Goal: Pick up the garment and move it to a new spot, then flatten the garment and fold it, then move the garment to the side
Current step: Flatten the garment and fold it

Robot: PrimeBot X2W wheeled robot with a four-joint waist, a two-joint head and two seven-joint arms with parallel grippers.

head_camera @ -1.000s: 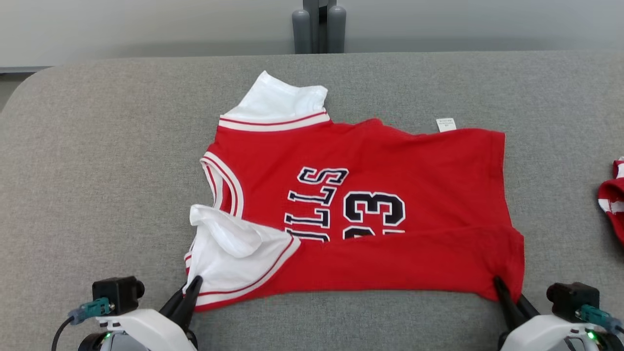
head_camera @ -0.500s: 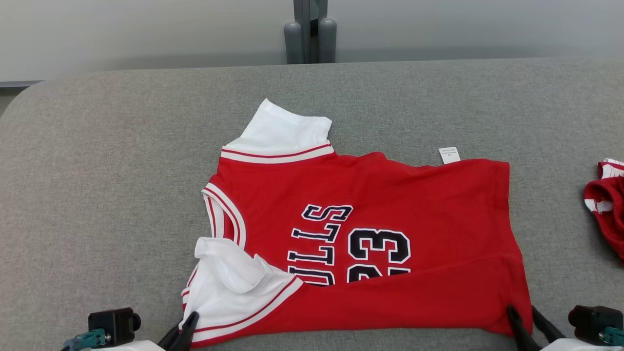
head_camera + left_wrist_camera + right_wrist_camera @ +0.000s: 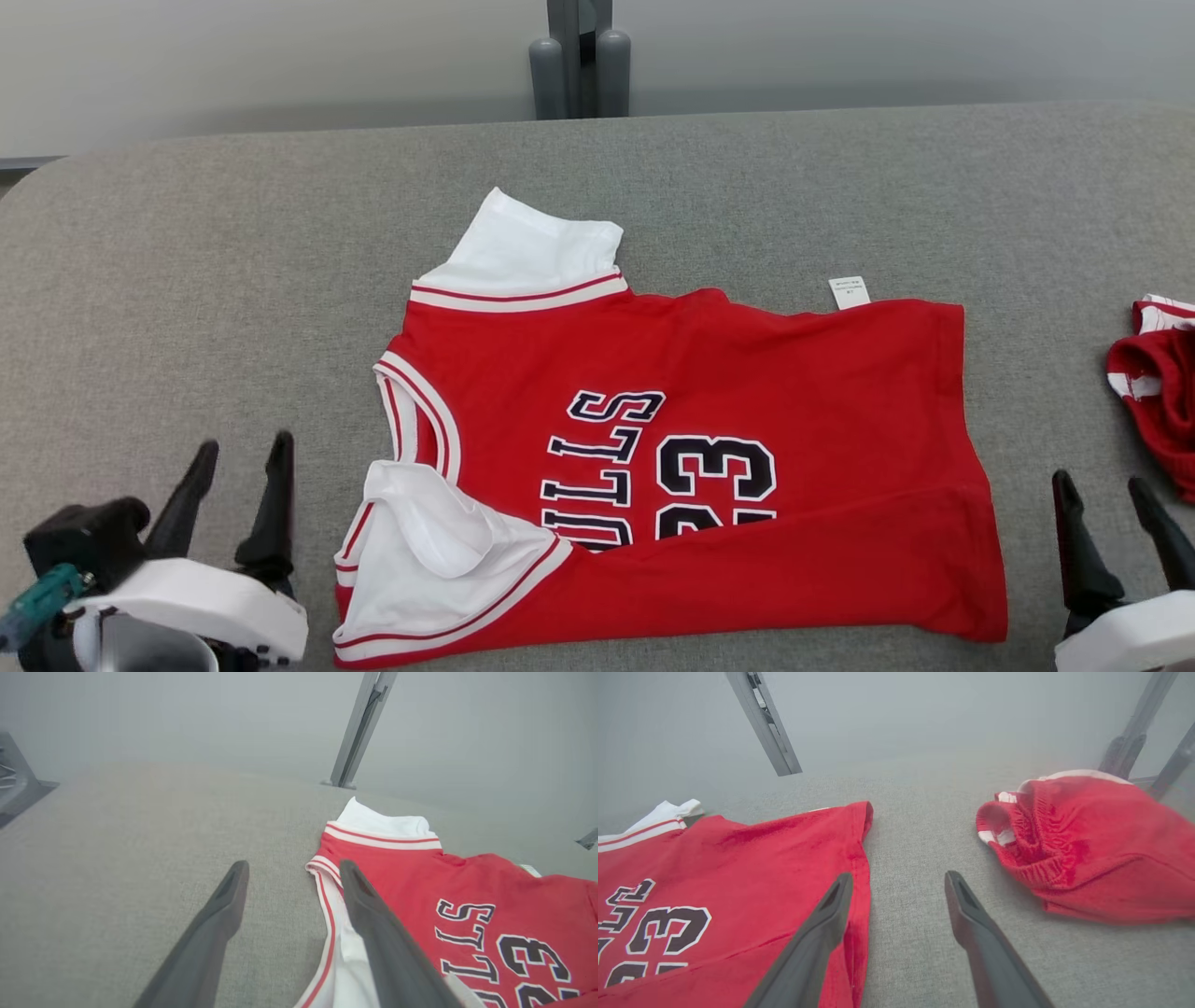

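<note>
Right of my left gripper (image 3: 245,441), the jersey (image 3: 822,392) — red, white sleeves, red-and-white striped trim, black white-edged lettering. Past my right gripper (image 3: 1099,481), a red-and-white bundle (image 3: 1158,411) — tabletop (image 3: 187,280) grey.

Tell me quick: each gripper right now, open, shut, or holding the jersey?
Left gripper: open, holding nothing, beside the jersey.
Right gripper: open, holding nothing, just off the jersey's hem.

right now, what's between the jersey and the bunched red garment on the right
Bare grey tabletop separates the jersey and the bunched red garment, clearest in the right wrist view; the right hand, open, points into that gap.
</note>
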